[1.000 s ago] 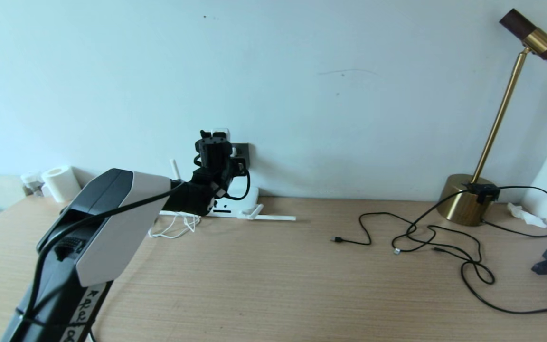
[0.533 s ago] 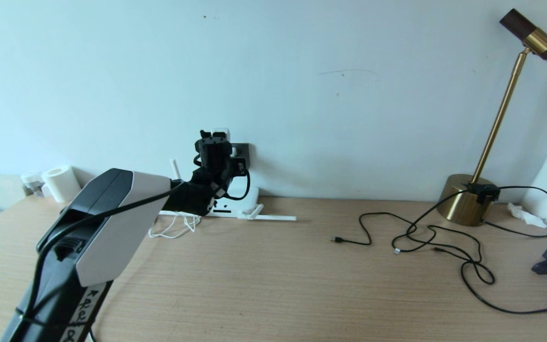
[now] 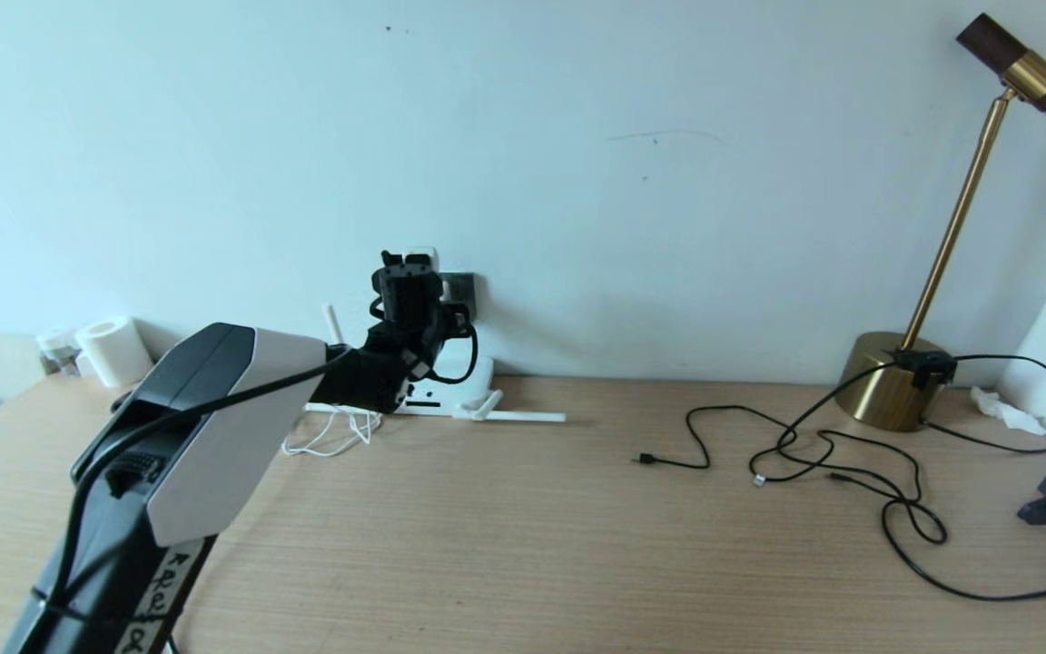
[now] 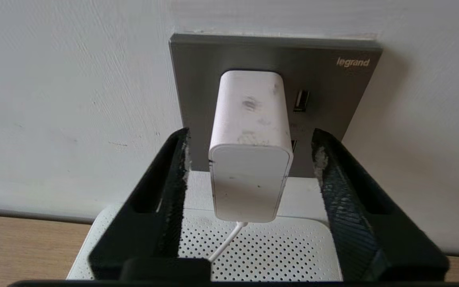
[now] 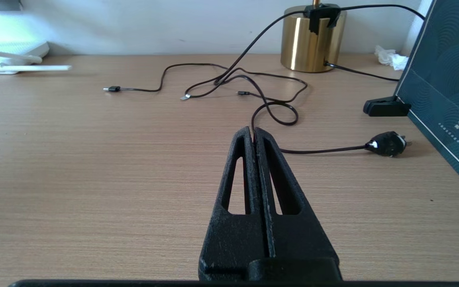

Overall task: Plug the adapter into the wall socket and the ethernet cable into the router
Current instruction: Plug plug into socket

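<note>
**White adapter seated, cable step still ahead**

Black fingers of your left gripper [image 4: 249, 159] stand apart on either side of the small white cube-shaped adapter [image 4: 249, 147], with a clear gap on both flanks, so nothing is held. That adapter sits pushed into the dark grey metal wall socket [image 4: 197, 79], its thin white cord [image 4: 225, 247] dropping toward the flat white perforated router [image 4: 293, 255] just below. You can count the first half as done, by the look of it.

What remains is the ethernet cable; you cannot pick out a thick black one here, only thin black cables [image 3: 850, 463] lying loose near the brass lamp base [image 3: 882, 386]. Your right gripper [image 5: 253, 133] is parked over the wooden desk [image 3: 523, 545], fingers pressed together and empty.

For room, back the left arm straight off the wall: the router's white stick antenna [image 3: 523, 417] lies just beside it, while the middle of the desk gives you free passage
</note>
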You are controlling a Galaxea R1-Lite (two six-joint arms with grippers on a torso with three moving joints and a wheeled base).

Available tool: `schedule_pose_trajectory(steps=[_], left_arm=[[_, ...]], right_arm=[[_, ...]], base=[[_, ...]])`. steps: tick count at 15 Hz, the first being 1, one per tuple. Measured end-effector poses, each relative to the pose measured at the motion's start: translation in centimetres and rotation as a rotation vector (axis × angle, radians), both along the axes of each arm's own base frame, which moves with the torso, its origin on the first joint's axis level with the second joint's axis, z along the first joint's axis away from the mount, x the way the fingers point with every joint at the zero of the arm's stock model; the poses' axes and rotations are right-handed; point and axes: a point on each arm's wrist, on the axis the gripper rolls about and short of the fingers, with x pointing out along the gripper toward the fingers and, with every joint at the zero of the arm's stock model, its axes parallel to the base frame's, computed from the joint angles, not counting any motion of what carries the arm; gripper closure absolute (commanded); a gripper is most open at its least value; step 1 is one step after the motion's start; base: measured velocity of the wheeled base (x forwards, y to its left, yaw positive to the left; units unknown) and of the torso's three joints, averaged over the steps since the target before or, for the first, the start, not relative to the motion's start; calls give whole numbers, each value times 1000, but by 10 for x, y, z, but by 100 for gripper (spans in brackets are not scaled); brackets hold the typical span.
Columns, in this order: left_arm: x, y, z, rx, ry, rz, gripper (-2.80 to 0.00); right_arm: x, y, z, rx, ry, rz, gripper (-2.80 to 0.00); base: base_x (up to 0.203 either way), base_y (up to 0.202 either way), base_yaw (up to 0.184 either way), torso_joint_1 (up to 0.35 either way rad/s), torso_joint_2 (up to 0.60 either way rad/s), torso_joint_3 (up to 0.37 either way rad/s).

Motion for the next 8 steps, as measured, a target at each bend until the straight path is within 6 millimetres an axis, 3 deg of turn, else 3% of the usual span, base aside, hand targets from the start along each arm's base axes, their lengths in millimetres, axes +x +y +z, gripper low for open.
schedule_pose_trajectory(steps=[8], left_arm=[[0, 0, 0, 0, 0, 2, -280]], right_arm=[[0, 0, 0, 0, 0, 0, 0]], base=[[0, 0, 0, 0, 0, 0]])
